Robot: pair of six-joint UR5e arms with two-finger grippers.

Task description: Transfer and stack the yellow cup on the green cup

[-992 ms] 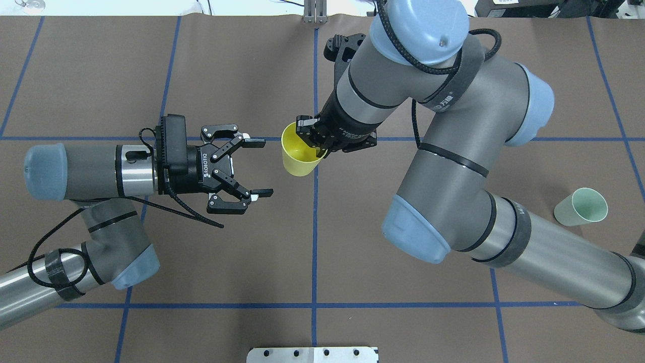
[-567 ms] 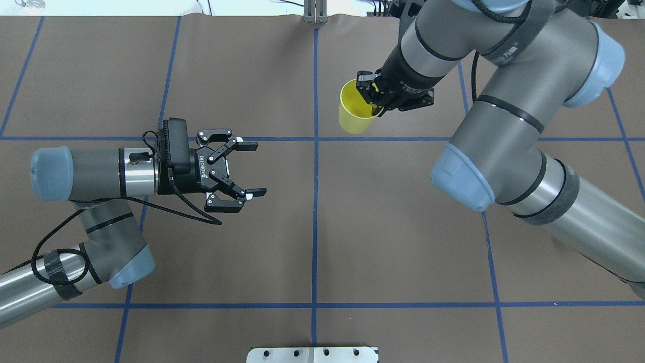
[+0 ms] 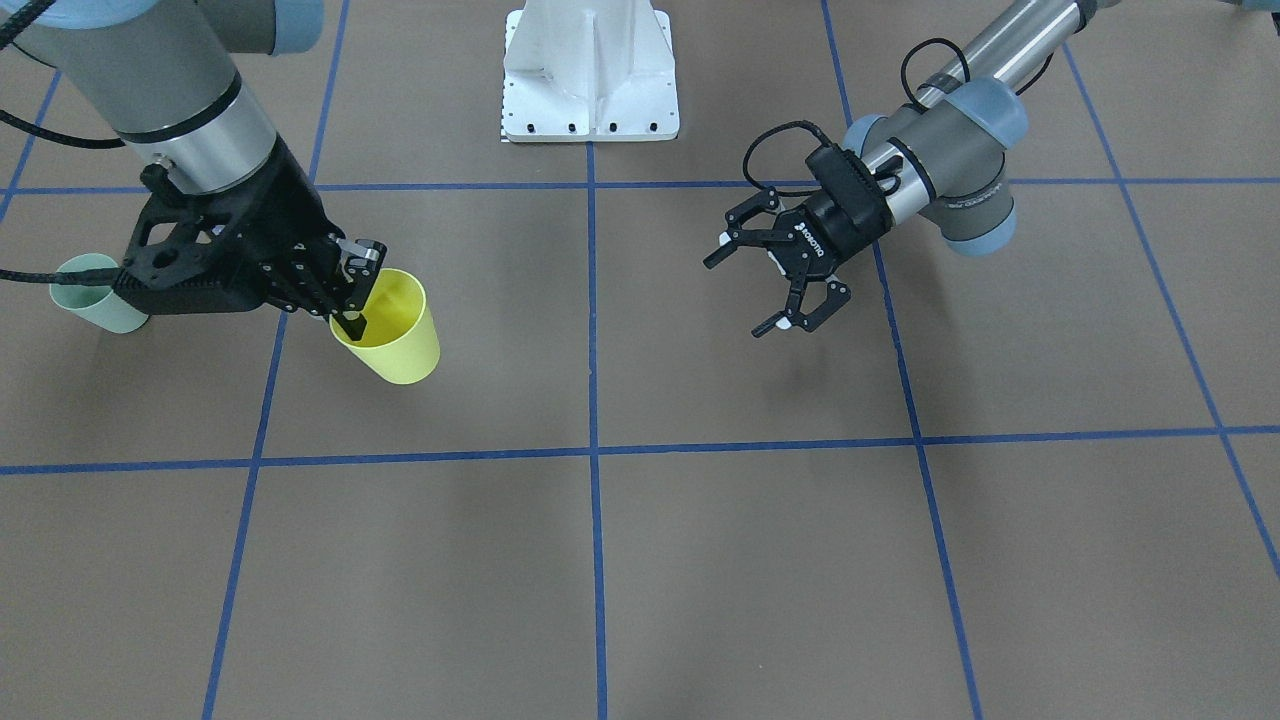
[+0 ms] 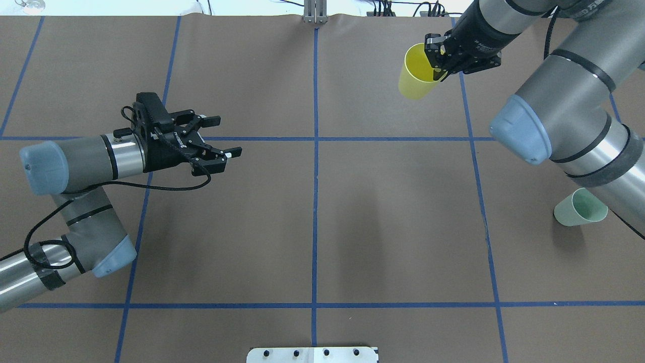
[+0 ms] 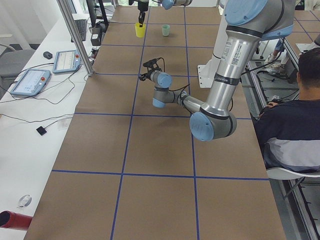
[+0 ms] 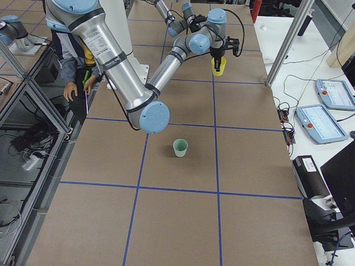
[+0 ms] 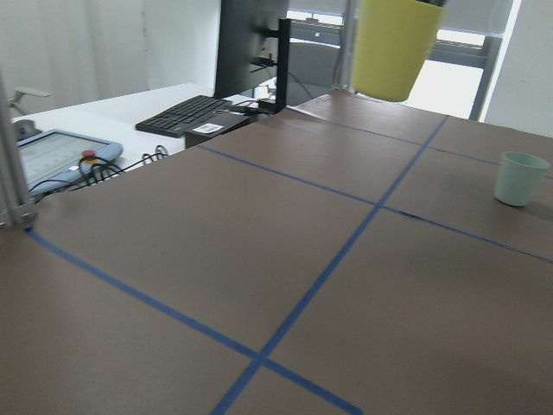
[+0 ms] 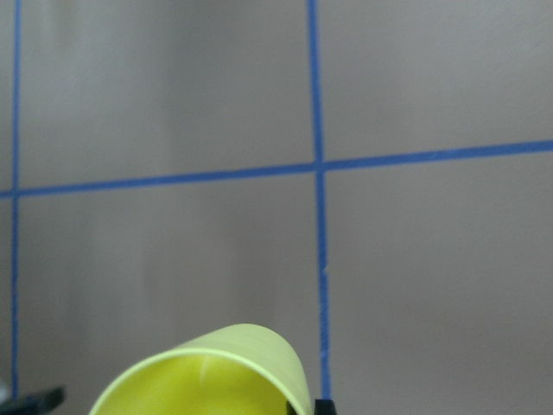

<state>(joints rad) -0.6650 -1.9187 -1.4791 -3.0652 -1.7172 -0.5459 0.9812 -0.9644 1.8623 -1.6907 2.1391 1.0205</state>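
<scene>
Yellow cup held aloft, stacking not yet done

Over the table (image 4: pixel 383 242) our right gripper (image 4: pixel 437 70) pinches the yellow cup (image 4: pixel 414 80) by its rim, one finger inside and one outside, the cup hanging upright below the fingers, clear of the surface; our left gripper (image 4: pixel 227 135) hovers empty, fingers spread; the green cup (image 4: pixel 579 207) stands upright, well apart from both sets of fingers, so we judge carry, lowering and release remain

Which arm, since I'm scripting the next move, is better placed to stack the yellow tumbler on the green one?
Right: the right pincer is shut on the bright yellow plastic tumbler; the pale green plastic tumbler stands in the right half. The left pincer is open, empty, distant.
</scene>
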